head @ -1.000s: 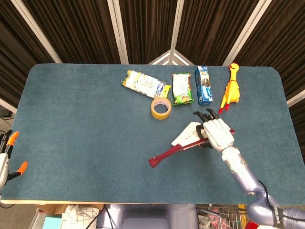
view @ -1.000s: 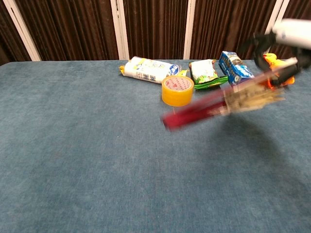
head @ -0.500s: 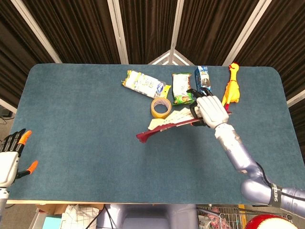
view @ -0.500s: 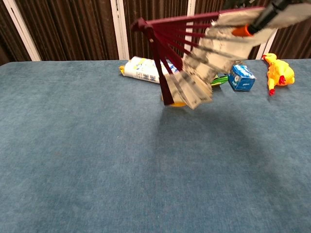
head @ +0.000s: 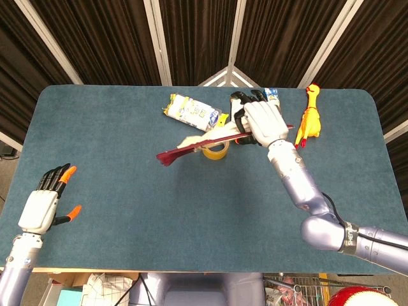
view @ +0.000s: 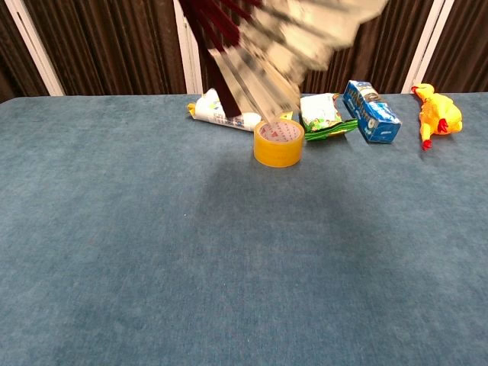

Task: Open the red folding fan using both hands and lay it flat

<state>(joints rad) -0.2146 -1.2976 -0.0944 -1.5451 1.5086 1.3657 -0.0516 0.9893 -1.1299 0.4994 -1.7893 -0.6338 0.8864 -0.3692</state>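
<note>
Fan (head: pixel 191 148) lifted higher, farther left, gripped by right hand (head: pixel 260 121); left hand (head: pixel 43 205) farther right, fingers spread, empty.

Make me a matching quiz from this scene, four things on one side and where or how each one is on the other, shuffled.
Things:
1. red fan
2. tape roll
3. rubber chicken
4. left hand

States:
A. far right of the table
B. open, holding nothing
C. held aloft by the right hand
D. standing on the cloth by the snack packs

Pairs: 1-C, 2-D, 3-A, 4-B
</note>
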